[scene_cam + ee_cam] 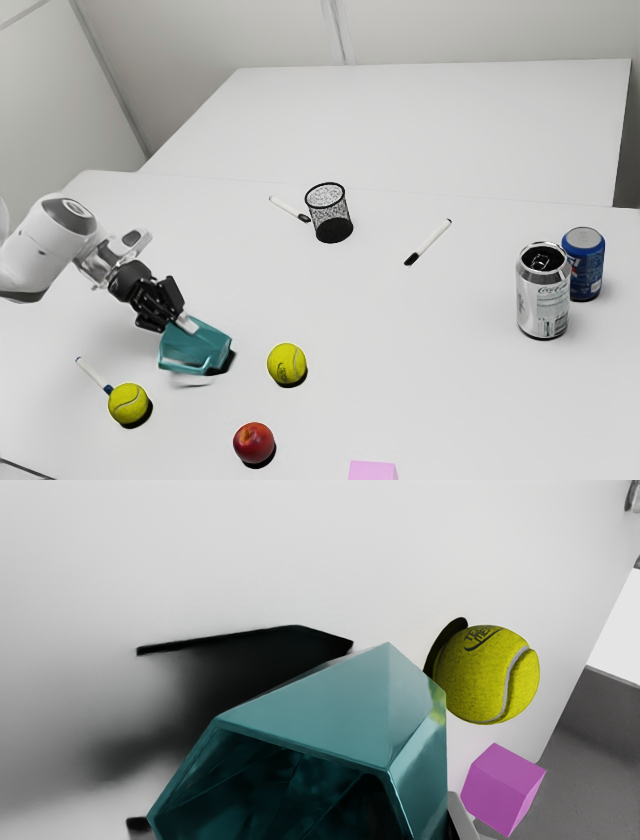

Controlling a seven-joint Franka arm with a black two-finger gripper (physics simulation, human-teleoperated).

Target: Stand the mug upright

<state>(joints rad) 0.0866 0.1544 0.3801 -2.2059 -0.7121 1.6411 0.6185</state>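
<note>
Teal, faceted mug (200, 348) tilted here at my gripper (174, 318), a tennis ball (287, 364) near it! Clenched or released, my jaws? Clenched.

Silver can (543, 305): "Coca-Cola" | tennis ball (487, 677): "TE…", "ME…", partial | blue can (584, 268): lettering too small

The table (360, 310) holds markers (430, 240), balls (287, 364), cans (543, 295), mesh cup (329, 212), apple (254, 442), block (373, 471)
</note>
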